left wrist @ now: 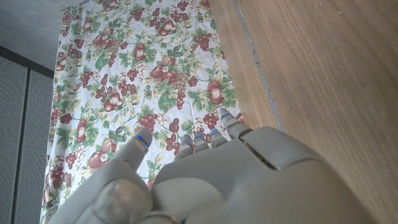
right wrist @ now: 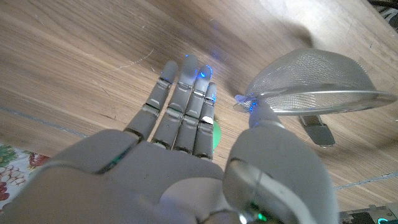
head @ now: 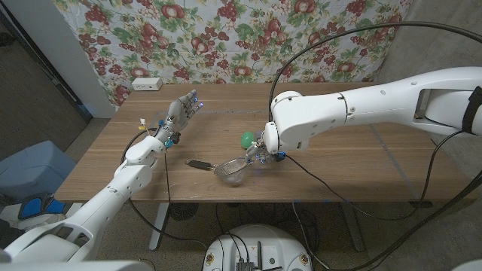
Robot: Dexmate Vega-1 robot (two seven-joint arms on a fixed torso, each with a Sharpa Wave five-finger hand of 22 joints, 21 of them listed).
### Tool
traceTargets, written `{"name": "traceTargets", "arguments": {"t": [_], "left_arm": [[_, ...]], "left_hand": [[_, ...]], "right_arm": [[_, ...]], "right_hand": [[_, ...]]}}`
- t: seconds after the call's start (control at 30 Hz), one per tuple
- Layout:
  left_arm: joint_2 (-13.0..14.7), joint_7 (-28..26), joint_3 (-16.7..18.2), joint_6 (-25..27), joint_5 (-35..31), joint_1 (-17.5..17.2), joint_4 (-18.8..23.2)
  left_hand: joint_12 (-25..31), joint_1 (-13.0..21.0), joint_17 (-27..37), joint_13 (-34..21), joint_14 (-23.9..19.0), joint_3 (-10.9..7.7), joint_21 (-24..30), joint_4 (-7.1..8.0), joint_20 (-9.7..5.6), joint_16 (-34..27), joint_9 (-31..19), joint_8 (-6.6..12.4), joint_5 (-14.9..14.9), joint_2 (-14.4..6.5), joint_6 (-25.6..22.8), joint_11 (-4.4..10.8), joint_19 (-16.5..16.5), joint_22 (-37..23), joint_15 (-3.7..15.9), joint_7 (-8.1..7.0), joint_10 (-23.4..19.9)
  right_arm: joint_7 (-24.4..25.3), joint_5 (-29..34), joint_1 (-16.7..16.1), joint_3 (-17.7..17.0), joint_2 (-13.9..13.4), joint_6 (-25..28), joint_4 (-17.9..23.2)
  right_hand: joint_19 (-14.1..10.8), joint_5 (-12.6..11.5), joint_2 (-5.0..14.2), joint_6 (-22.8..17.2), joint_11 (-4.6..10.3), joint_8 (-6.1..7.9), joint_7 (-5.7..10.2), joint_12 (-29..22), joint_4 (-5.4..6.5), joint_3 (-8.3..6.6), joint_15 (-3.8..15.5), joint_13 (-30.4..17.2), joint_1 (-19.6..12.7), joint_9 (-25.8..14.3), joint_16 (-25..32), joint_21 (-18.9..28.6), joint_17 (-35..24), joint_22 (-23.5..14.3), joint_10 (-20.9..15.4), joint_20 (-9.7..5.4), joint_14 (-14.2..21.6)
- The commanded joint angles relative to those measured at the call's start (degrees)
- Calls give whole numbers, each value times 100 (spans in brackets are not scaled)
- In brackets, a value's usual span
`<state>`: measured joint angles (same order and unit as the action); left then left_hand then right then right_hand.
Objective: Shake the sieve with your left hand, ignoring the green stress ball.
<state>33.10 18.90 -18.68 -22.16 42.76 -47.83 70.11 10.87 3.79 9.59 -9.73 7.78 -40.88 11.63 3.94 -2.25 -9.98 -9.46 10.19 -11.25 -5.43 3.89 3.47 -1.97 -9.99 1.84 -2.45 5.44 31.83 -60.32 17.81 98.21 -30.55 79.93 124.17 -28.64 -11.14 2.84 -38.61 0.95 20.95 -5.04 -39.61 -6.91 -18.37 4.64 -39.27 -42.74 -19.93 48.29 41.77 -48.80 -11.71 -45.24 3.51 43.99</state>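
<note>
Steel mesh of the sieve [head: 233,170] sits near the table's [head: 361,162] front edge, its dark handle pointing toward the left arm. The left hand [head: 181,111] is raised well apart from it, fingers spread, holding nothing. The right hand [head: 265,150] reaches down just beside the sieve's rim — fingers extended, thumb at the rim, contact unclear. The green stress ball [head: 246,140] is partly hidden behind that hand.

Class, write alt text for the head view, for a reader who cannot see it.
A round metal mesh sieve lies on the wooden table at the robot's right hand, beside a small green stress ball. The left hand hovers open, apart.
</note>
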Motion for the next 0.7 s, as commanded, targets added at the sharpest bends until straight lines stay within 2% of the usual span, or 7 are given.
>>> {"name": "traceTargets", "arguments": {"t": [0.03,0.2,0.3,0.4,0.43,0.5,0.7], "left_arm": [[20,-51,14,-7,-7,-50,68],[22,-49,15,-17,-9,-54,77],[26,-52,11,-12,-14,-53,87],[24,-53,7,-8,-15,-49,90],[27,-53,5,-4,-18,-48,93],[27,-52,0,6,-17,-43,97],[29,-63,-5,22,-20,-41,109]], "left_hand": [[2,-30,15,-30,0,-5,-6,-49,-279,-18,-30,2,10,-441,0,-1,-54,-25,294,19,12],[2,-26,13,-30,1,1,-5,-62,-276,-17,-30,2,12,-442,0,0,-55,-25,295,19,14],[3,-23,12,-30,4,5,-6,-70,-275,-16,-30,3,13,-439,-1,2,-53,-25,298,17,12],[2,-21,10,-30,2,9,-6,-78,-274,-16,-30,3,15,-435,-2,-4,-52,-25,300,15,15],[3,-20,10,-30,0,10,-6,-82,-274,-17,-30,4,15,-434,-3,-5,-53,-25,295,19,12],[1,-18,9,-30,3,13,-6,-88,-274,-15,-30,3,16,-432,-1,0,-53,-25,298,14,16],[2,-13,8,-30,7,20,-7,-102,-273,-14,-30,0,18,-432,6,4,-52,-25,303,14,15]], "right_arm": [[-255,-218,269,196,155,5,-175],[-767,-242,503,361,332,5,-386],[-973,-195,577,420,394,5,-448],[-1287,137,509,374,347,5,-396],[-1455,314,468,344,315,5,-362],[-1647,582,398,301,260,5,-292],[-1690,996,158,109,41,5,-51]], "right_hand": [[5,-76,97,-131,76,19,82,-88,-158,-144,312,-29,-283,-11,-5,71,-38,-4,-115,-31,158],[6,-80,86,-215,89,39,86,-171,-159,-155,313,-96,-257,-16,23,94,-78,-7,-202,-30,272],[7,-94,128,-416,95,107,82,-249,-184,-192,324,-149,-302,-22,91,114,-159,-10,-302,-60,345],[26,-144,261,-705,146,210,121,-404,-264,-323,391,-237,-499,-42,245,151,-344,-18,-553,-143,472],[5,-185,335,-866,173,270,120,-477,-323,-429,428,-245,-667,-58,330,189,-448,-22,-729,-179,556],[16,-248,443,-1100,258,377,177,-559,-355,-590,477,-246,-891,-107,402,235,-580,-29,-938,-261,630],[-22,-355,495,-1417,336,554,166,-751,-403,-862,558,-399,-1257,-224,473,363,-788,-45,-1173,-385,803]]}}
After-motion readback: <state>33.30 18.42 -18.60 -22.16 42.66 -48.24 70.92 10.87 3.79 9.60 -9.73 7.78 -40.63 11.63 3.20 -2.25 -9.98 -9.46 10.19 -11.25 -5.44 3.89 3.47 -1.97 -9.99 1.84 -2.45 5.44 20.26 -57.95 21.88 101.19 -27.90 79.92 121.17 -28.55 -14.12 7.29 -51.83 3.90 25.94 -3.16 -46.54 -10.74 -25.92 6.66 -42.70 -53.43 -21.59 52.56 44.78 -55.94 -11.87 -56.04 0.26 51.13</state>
